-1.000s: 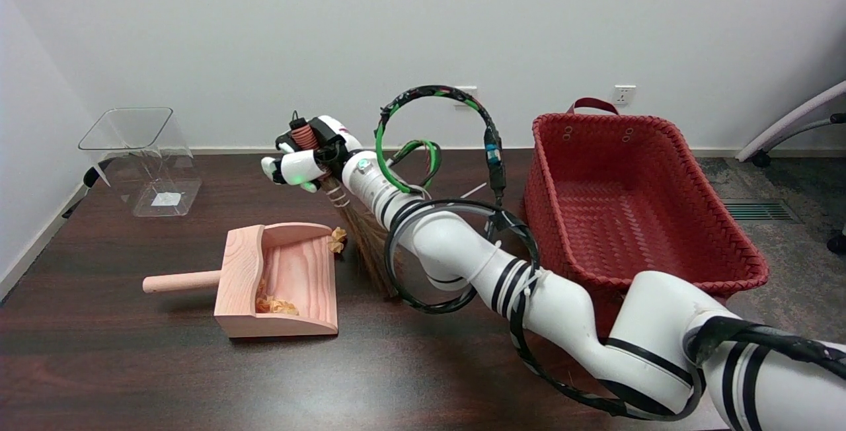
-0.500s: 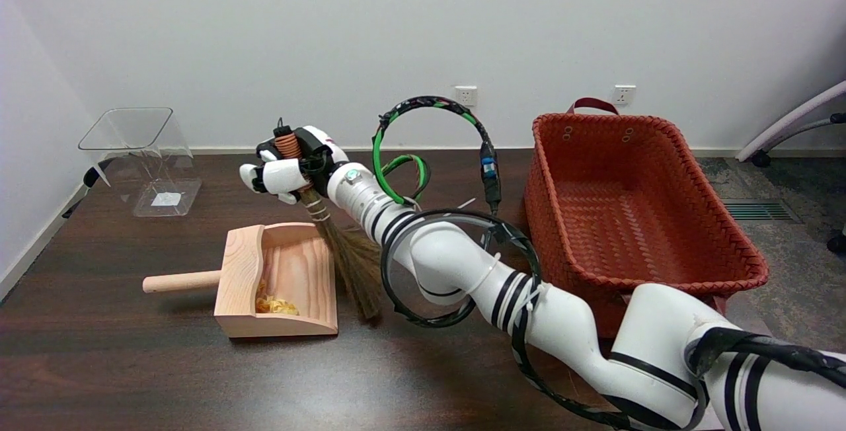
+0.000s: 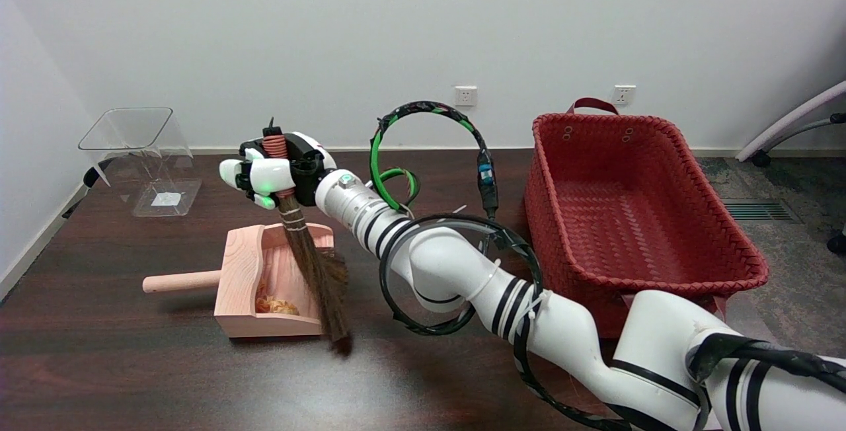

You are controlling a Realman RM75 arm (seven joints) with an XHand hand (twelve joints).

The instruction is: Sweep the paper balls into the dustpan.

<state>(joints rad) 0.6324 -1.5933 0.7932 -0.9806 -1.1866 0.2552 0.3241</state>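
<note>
Paper balls (image 3: pixel 276 305): crumpled, yellowish-tan, heaped inside the dustpan against its near wall, toward the handle side.
Dustpan (image 3: pixel 243 266): pale wood, flat on the dark table, round handle pointing to picture left, open mouth facing right.
Broom (image 3: pixel 316 274): small whisk of brown bristles, bound with pale wire near the top, reddish coiled handle. Slanted, handle up and left, bristle tips down and right. Bristles lying across the open mouth of the dustpan, tips blurred at the pan's near right corner, on or just above the table; cannot tell which.
Right hand (image 3: pixel 269 172): above the far edge of the dustpan, wrapped around the broom handle. Fingers (image 3: pixel 246 174) curled in and pressed together around the coil, not spread; top of the handle poking up past them. Green light glowing on the underside.
Right arm (image 3: pixel 462 272): white, black-banded, reaching in from lower right, looped with black and green cables.
Basket (image 3: pixel 720 199): red woven, on the right part of the table, well apart from the dustpan.
Clear plastic bin (image 3: pixel 142 153): far left corner of the table, upright.
Table (image 3: pixel 132 378): dark brown wood grain.
</note>
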